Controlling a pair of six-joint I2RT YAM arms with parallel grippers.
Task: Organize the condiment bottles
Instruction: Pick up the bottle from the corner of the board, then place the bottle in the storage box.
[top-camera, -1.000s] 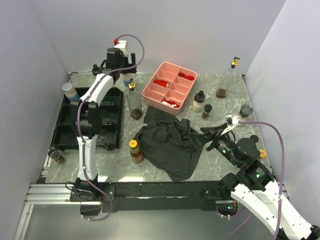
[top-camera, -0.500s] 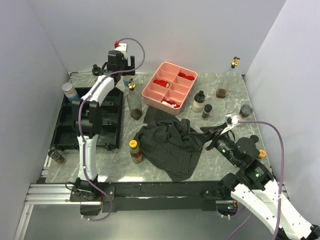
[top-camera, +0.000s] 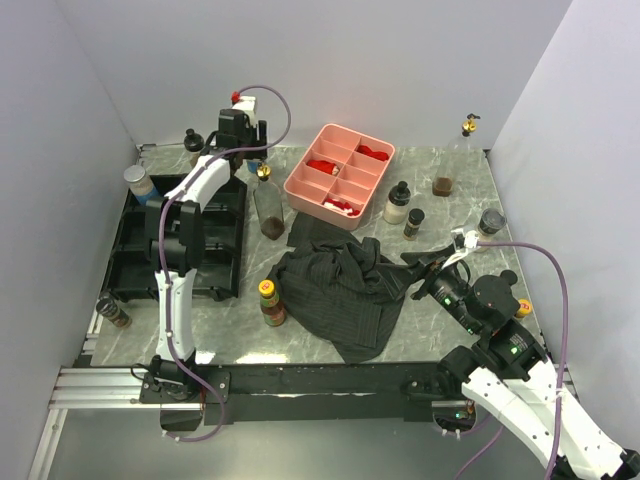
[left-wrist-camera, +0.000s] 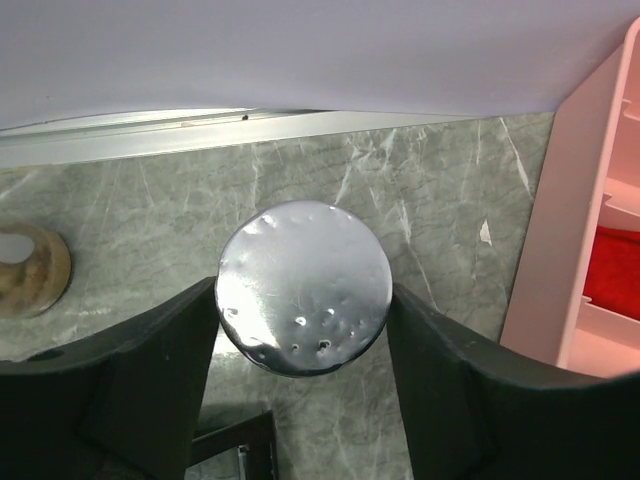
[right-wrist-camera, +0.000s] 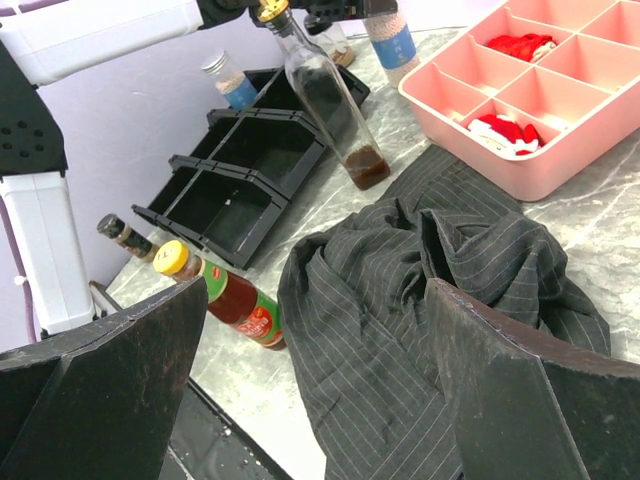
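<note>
In the left wrist view, a bottle with a round silver cap (left-wrist-camera: 300, 280) stands at the back of the table. My left gripper (left-wrist-camera: 303, 300) is closing on it, a finger on each side of the cap. From the right wrist it shows as a shaker (right-wrist-camera: 385, 35) with white grains and a blue label. The top view hides it under the left gripper (top-camera: 243, 150). My right gripper (top-camera: 425, 268) hovers open over the dark cloth (right-wrist-camera: 450, 290). A tall gold-capped bottle (top-camera: 266, 200) and a yellow-capped red sauce bottle (top-camera: 270, 302) stand nearby.
The black divided tray (top-camera: 180, 240) lies left and the pink divided tray (top-camera: 340, 175) at the back middle. A grey-capped jar (top-camera: 138, 183), a small brown bottle (top-camera: 114, 313), two black-capped bottles (top-camera: 397, 203), a brown jar (top-camera: 442, 186) and a grey-lidded jar (top-camera: 491, 222) stand around.
My left gripper has moved down over the shaker and its jaws have come in from wide open towards the cap. The right arm has stayed still.
</note>
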